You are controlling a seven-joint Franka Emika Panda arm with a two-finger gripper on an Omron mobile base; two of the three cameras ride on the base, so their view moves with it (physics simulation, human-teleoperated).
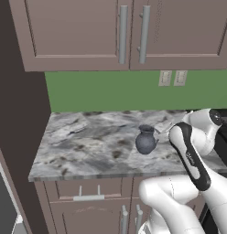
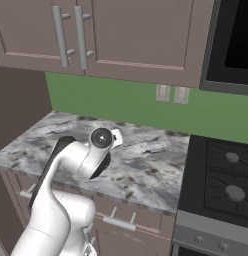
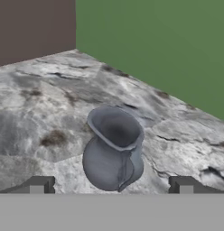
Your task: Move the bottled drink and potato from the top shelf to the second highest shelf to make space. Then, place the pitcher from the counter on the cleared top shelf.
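1. The gripper (image 3: 111, 186) is seen with its jaws spread wide and nothing between them; one fingertip (image 3: 38, 185) and the other stand well apart at the bottom of the hand view.

2. The pitcher (image 3: 114, 149) is found directly ahead of the gripper, close in front of the fingertips and centred in the gap between them, though not yet enclosed or touched. It stands upright on the counter (image 3: 37, 108), its flared lip turned toward the camera and its handle ridge facing the gripper.

3. In the left base view the pitcher (image 1: 145, 139) is seen just beyond the hand, near the middle of the counter (image 1: 83, 141).

4. The fridge shelves, the bottled drink and the potato are not in sight, so it cannot be confirmed from these pictures that the top shelf has been cleared. Since the pitcher is being approached, the clearing step is judged to be probably done, with the pitcher stage in hand.

5. What is left, as judged: the pitcher is to be grasped, lifted, carried to the fridge and set on the top shelf.

6. Beyond the pitcher a green backsplash (image 3: 168, 45) rises behind the counter, and a dark brown side panel (image 3: 32, 27) closes the counter's far end. Upper cabinets (image 1: 124, 32) hang above the gripper, and a stove (image 2: 221, 175) lies to its right.

7. Nothing is seen standing between the gripper and the pitcher; the overhead cabinets are judged the one thing to be cleared during lifting.
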